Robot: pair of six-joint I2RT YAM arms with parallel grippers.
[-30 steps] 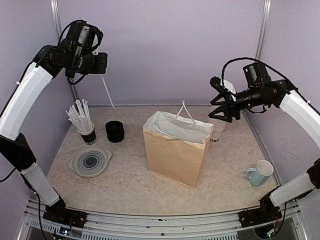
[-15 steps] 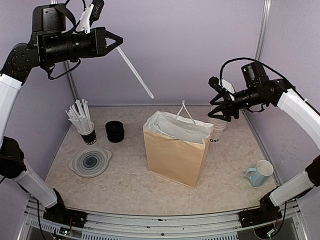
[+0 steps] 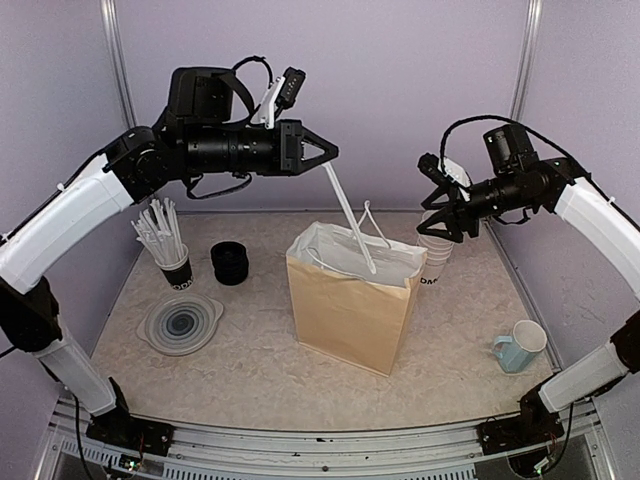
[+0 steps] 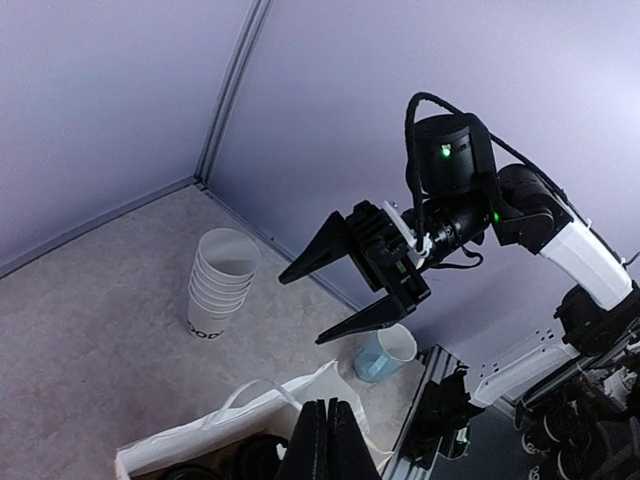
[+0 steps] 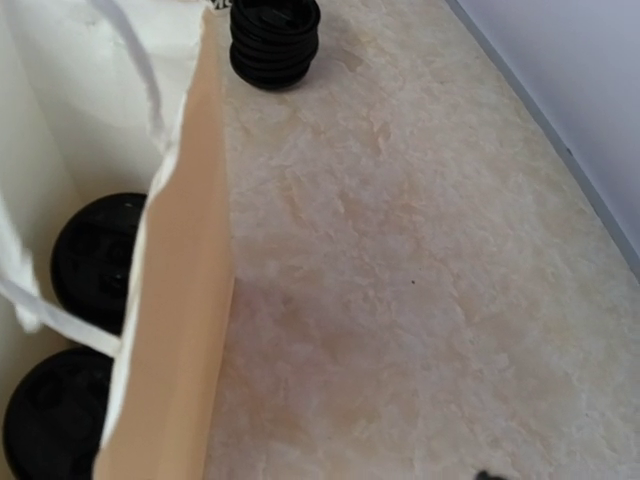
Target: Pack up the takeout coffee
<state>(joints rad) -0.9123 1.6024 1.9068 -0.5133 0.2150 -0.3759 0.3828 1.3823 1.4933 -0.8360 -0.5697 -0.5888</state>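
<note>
I count two lidded cups (image 5: 100, 262), both inside one bag (image 3: 345, 320). Also one mug (image 3: 520, 347), one stack of bare cups (image 3: 435, 265), one lid stack (image 3: 231, 263), one round dish (image 3: 180, 322), one cup of straws (image 3: 165, 248) (too many to count), and one lone straw (image 3: 349, 220).

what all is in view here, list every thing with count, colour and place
paper bag: one, brown with white lining and handles, table centre, open
takeout coffee cups: two, black lids showing, inside the bag
straw: one, white, held by the left tool, lower end at the bag's mouth
cup of straws: one, white straws in a dark-banded cup, back left
stack of lids: one stack, black, right of the straw cup
round lid: one, clear greyish, front left
stack of lidless cups: one stack, white, behind the bag's right side
mug: one, light blue, front right
left tool: shut on the straw, above the bag
right tool: open, empty, above the cup stack
</note>
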